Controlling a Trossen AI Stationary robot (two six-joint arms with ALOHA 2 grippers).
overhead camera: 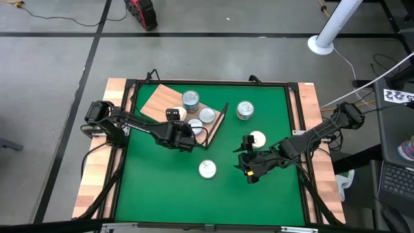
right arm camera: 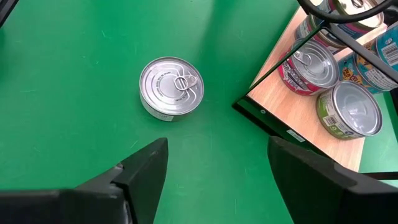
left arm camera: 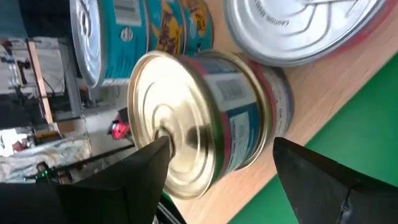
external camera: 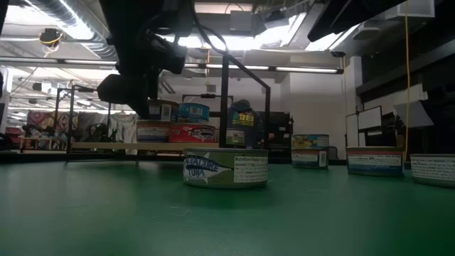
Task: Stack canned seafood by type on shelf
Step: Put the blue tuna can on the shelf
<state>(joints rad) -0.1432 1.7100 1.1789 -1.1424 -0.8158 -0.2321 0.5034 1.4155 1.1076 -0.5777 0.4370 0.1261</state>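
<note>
The shelf (overhead camera: 155,98) is a light-brown wooden board lying at an angle on the far left part of the green mat (overhead camera: 162,188), with a thin black wire frame (overhead camera: 220,120) standing at its right end. Several small round flat tins sit on it: one with a silver top and blue side (overhead camera: 190,99) at the far edge, another silver-topped one (overhead camera: 207,116) beside the frame, and a gold-topped tin with a red and teal label (left arm camera: 205,118) at the board's near edge. The left gripper (overhead camera: 184,137) hovers at that near edge with its fingers spread apart on either side of the gold-topped tin, not clamping it. On the mat to the right of the shelf stand a stacked silver tin (overhead camera: 244,110) and a cream-white-topped tin (overhead camera: 257,138). A lone silver tin with a pull tab (overhead camera: 207,169) rests on the mat nearer the front; in the low view its olive label reads "TUNA" under a larger word that is hard to make out. The right gripper (overhead camera: 249,169) hangs above the mat just right of that tin, fingers wide apart and holding nothing. Other label text is too small to read.
</note>
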